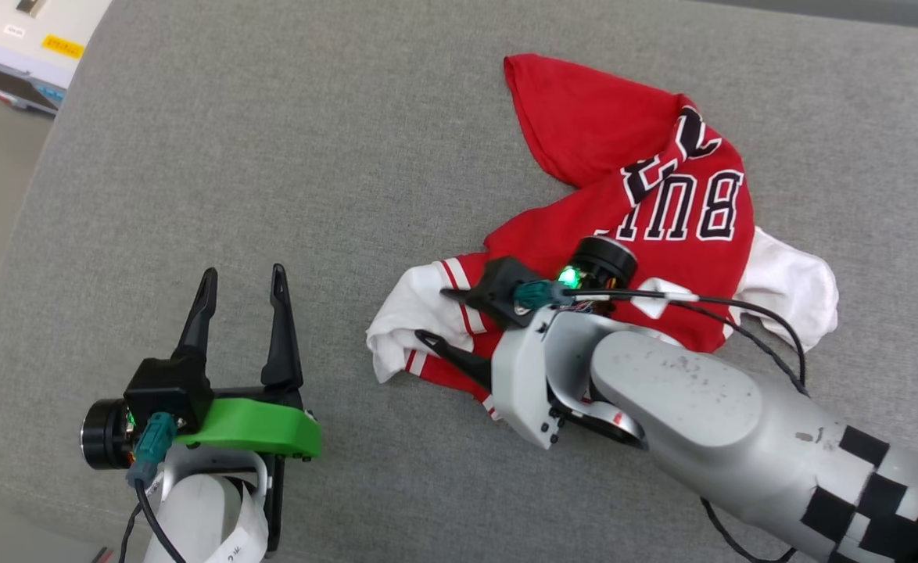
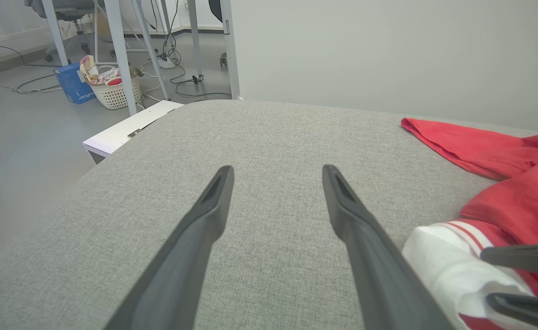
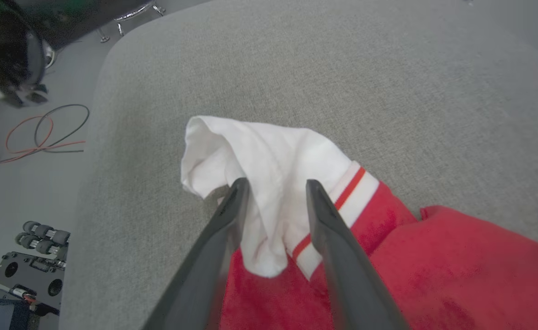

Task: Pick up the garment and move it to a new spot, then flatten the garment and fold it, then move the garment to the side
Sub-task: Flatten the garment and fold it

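The right gripper [image 3: 277,184] is letting go of the garment [image 1: 701,266].
Nearest, the left gripper [image 1: 243,274] is hovering spread open over bare grey cushion [image 1: 349,156], clear of the cloth. The right forearm is drawing away low, its parted fingers straddling the white sleeve [image 3: 260,156], leaving the crumpled jersey lying beyond.
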